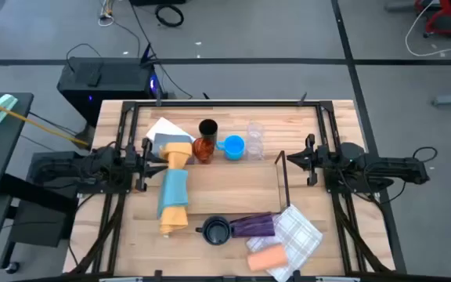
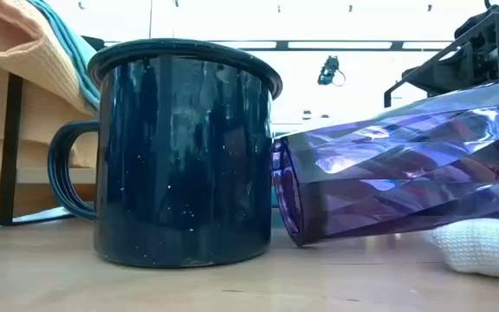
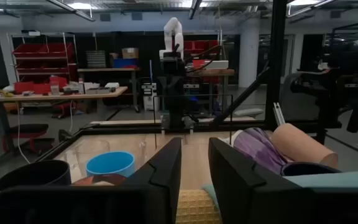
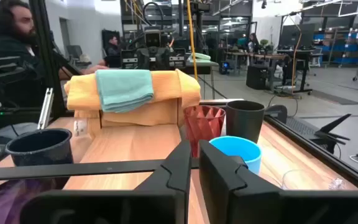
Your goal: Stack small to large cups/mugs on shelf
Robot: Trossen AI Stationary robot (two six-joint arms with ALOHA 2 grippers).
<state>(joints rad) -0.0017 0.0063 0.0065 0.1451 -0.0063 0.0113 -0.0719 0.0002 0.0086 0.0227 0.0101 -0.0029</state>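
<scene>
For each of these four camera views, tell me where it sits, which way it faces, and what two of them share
High: overhead, straight down on table; both arms show.
Low: table height, level across; dark mug, purple tumbler; an arm at upper right.
Left wrist: past left gripper, across the table toward blue cup.
Right wrist: past right gripper, toward yellow cloth.
Shared: both wrist views show the blue cup.

Blue cup (image 3: 110,164) and black cup (image 3: 33,175) beyond slightly parted gripper (image 3: 194,163).
</scene>
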